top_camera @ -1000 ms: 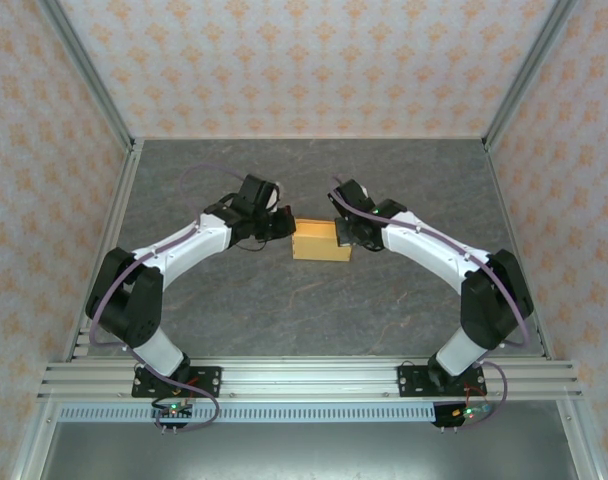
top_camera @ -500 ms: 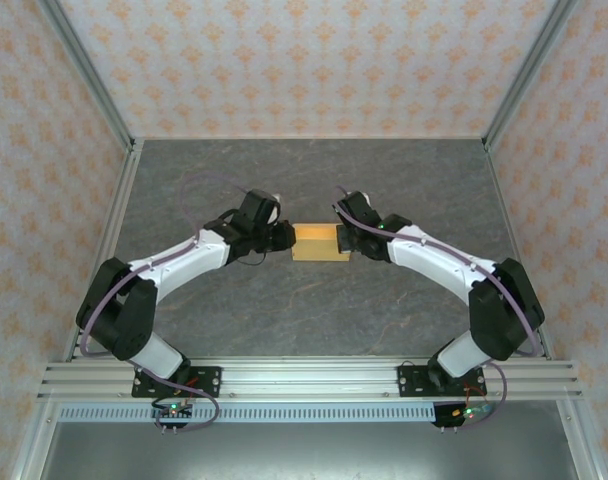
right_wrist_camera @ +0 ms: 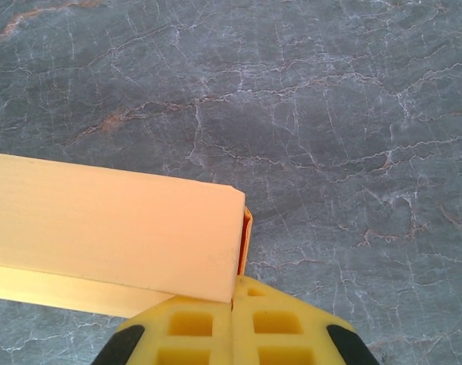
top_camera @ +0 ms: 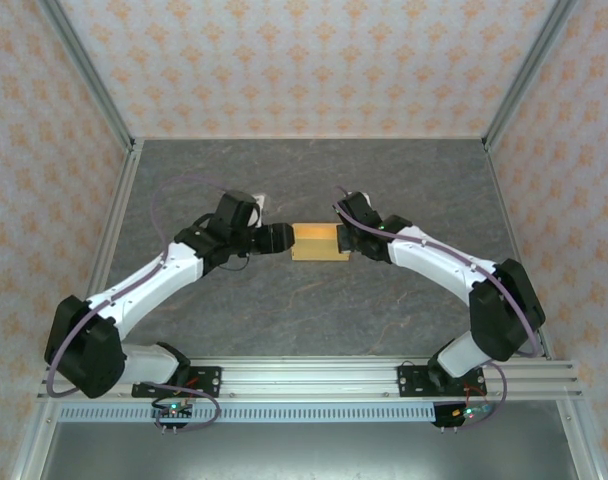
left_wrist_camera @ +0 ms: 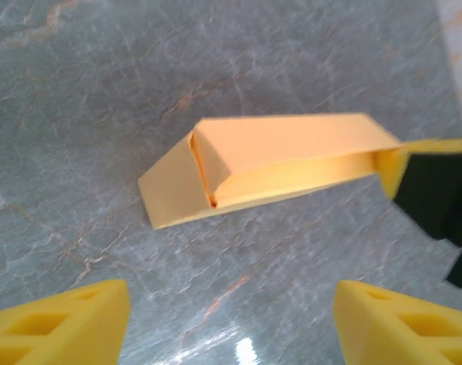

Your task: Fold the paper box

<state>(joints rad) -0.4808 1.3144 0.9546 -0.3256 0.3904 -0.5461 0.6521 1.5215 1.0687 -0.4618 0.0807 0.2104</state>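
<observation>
The paper box lies as a small orange-tan rectangular box at the middle of the grey table. My left gripper stands open just left of it, not touching. In the left wrist view the box lies ahead of the open left gripper, and its near end flap is slightly ajar. My right gripper is at the box's right end. In the right wrist view the right gripper is shut, its tips against the end of the box where a thin flap edge shows.
Patterned walls and metal frame posts enclose the table on three sides. The aluminium rail with both arm bases runs along the near edge. Bare grey tabletop lies in front of and behind the box.
My left gripper opened, let go of the box's left end and drew back to the left. The box settled slightly. My right gripper stays shut at the right end.
</observation>
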